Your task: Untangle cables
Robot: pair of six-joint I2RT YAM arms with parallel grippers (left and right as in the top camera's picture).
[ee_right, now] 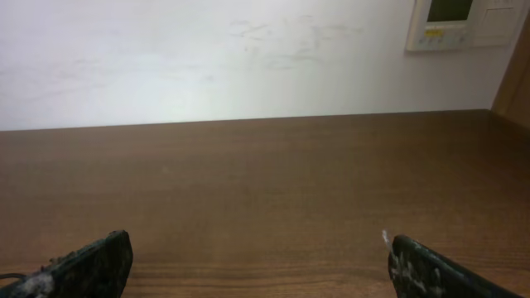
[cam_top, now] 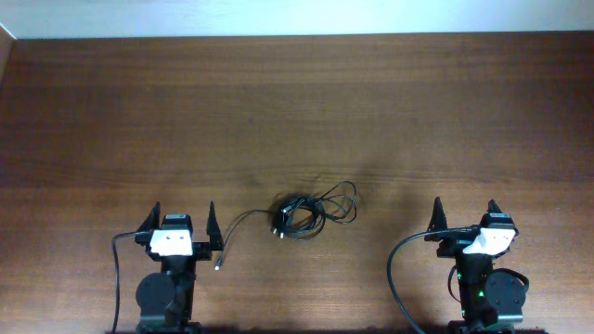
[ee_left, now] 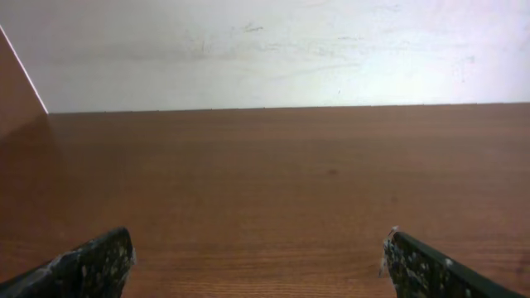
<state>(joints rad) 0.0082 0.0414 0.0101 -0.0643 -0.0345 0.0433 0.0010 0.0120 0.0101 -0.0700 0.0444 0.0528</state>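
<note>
The cables lie as a small knotted bundle of thin black wires on the wooden table, between the two arms near the front. One loop reaches out to the right, and one strand trails left to a small plug end beside the left arm. My left gripper is open and empty, left of the bundle. My right gripper is open and empty, right of the bundle. Both wrist views show open fingertips over bare table; a bit of black cable shows at the lower left edge of the right one.
A white wall stands behind the table's far edge. A wall panel hangs at the upper right in the right wrist view. Thicker black arm cables run beside each arm base.
</note>
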